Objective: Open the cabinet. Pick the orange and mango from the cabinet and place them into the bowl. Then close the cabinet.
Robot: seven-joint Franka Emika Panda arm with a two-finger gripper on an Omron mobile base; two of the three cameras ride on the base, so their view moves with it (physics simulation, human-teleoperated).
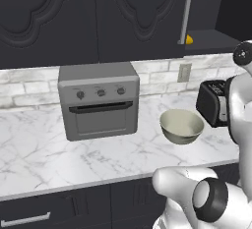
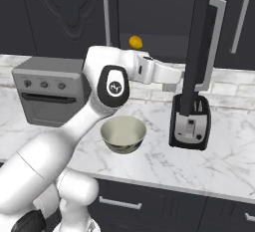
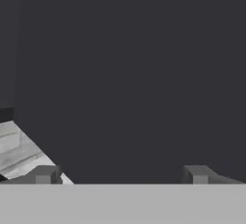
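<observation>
Up on the wall in the left base view, cabinet (image 1: 123, 16) is half open: the left door is shut, and the right side is dark and open beyond the bar handle (image 1: 186, 14). Mango (image 1: 189, 40) sits on the cabinet floor just past that handle. I can't tell where the orange is. Bowl (image 1: 167, 117) stands empty on the desk (image 1: 39, 144) between the toaster oven (image 1: 98, 100) and the toaster (image 1: 211, 102), and is well below the mango.

Right base view: the open door (image 2: 199, 37) swings out toward me, edge-on. My arm (image 2: 149, 71) reaches level toward its lower end, just under the shelf. The mango sits up and to the left of my wrist. The toaster is right below the door.

Hand view: gripper (image 3: 120, 175) is wide with nothing between the tips, facing a flat dark panel close up. A sliver of marble shows at one corner.

Step, I'd say: opening is done or nearly so, and the fruit pick has not started. Next I need to back off the door, lift to shelf height, swing left into the opening and come at the mango with the jaws wide. Risks: clipping the open door, the shelf lip, or the shut left door crowding the approach.
</observation>
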